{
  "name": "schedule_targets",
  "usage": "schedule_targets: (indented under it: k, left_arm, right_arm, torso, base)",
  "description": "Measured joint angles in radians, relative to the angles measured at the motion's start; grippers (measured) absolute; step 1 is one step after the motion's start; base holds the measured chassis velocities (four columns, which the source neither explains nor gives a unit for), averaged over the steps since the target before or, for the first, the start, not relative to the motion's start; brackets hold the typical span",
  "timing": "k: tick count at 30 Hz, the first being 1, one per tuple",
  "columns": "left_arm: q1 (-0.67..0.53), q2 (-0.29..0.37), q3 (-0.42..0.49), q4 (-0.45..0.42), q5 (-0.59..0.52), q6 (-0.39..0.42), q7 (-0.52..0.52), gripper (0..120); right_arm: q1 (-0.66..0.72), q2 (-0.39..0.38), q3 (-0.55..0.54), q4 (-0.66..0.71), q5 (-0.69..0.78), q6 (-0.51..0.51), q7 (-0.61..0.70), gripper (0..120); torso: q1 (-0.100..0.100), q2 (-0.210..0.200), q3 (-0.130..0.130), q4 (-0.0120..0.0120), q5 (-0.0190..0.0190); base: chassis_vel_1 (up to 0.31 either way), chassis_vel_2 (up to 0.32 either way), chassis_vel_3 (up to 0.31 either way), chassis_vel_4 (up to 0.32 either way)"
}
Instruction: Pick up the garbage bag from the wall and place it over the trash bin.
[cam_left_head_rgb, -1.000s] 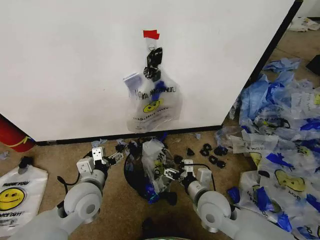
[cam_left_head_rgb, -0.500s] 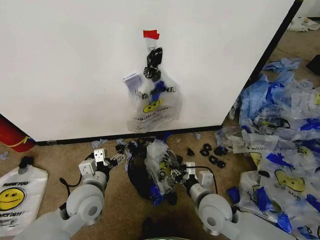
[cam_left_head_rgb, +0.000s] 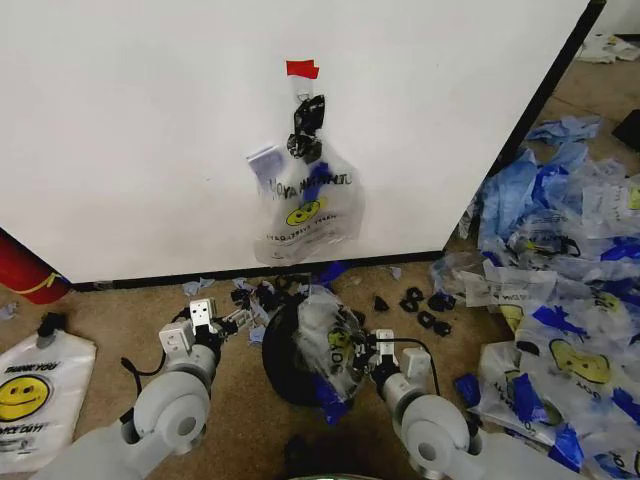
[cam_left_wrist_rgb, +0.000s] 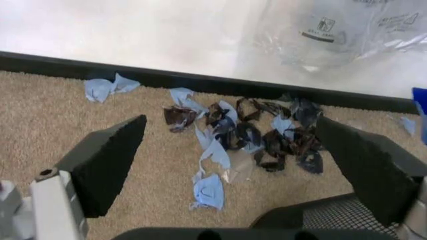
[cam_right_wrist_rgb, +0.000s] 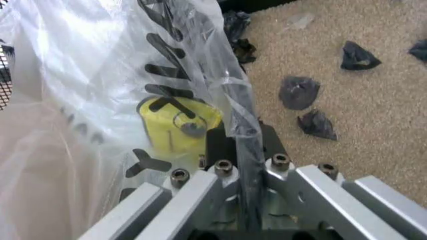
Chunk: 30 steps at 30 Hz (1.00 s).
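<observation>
While the left gripper (cam_left_head_rgb: 222, 318) hovered with its black pads (cam_left_wrist_rgb: 107, 161) spread wide above the carpet (cam_left_head_rgb: 110, 320) and a scatter of blue and dark scraps (cam_left_wrist_rgb: 230, 137), it held nothing. Just beside it stood the trash bin (cam_left_head_rgb: 285, 362), a black wire-mesh basket tilted off upright, with the garbage bag (cam_left_head_rgb: 330, 345) draped over its rim. That bag was thin, see-through plastic with a yellow smiley and dark lettering, crumpled, its long axis running roughly up and down the bin's side. At its right edge the right gripper (cam_left_head_rgb: 362, 350) was pinched tight on a fold. A second, similar bag (cam_left_head_rgb: 305, 205) hung on the wall (cam_left_head_rgb: 130, 130) behind.
</observation>
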<state>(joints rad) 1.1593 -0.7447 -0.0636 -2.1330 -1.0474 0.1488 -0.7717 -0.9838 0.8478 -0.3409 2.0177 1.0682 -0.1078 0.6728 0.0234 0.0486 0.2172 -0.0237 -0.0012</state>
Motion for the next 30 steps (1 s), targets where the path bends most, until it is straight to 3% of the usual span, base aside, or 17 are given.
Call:
schedule_targets:
  k: [6,13,22,30]
  left_arm:
    - [-0.002,0.001,-0.002,-0.01,0.006,-0.005,0.01,100]
    - [-0.032,0.023,-0.037,-0.072,-0.047,-0.079,0.107,100]
    - [-0.139,0.053,-0.064,-0.15,-0.224,-0.201,0.327,100]
    - [-0.173,0.08,-0.005,-0.178,-0.314,-0.156,0.428,100]
  right_arm:
    - [-0.022,-0.002,0.034,-0.005,-0.036,0.022,-0.037,0]
    - [-0.089,-0.032,0.189,-0.007,-0.148,0.16,-0.239,0]
    - [-0.14,-0.015,0.357,-0.083,-0.339,0.326,-0.566,0]
    - [-0.122,0.014,0.358,-0.16,-0.465,0.402,-0.69,0]
  torso:
    - [0.0,0.0,0.0,0.0005,0.0004]
    - [0.0,0.0,0.0,0.0002,0.0002]
    - [0.0,0.0,0.0,0.0001,0.0002]
    - [0.0,0.0,0.0,0.0003,0.0002]
  base:
    - [0.0,0.0,0.0,0.0]
    - [0.0,0.0,0.0,0.0]
    - [0.0,0.0,0.0,0.0]
    - [0.0,0.0,0.0,0.0]
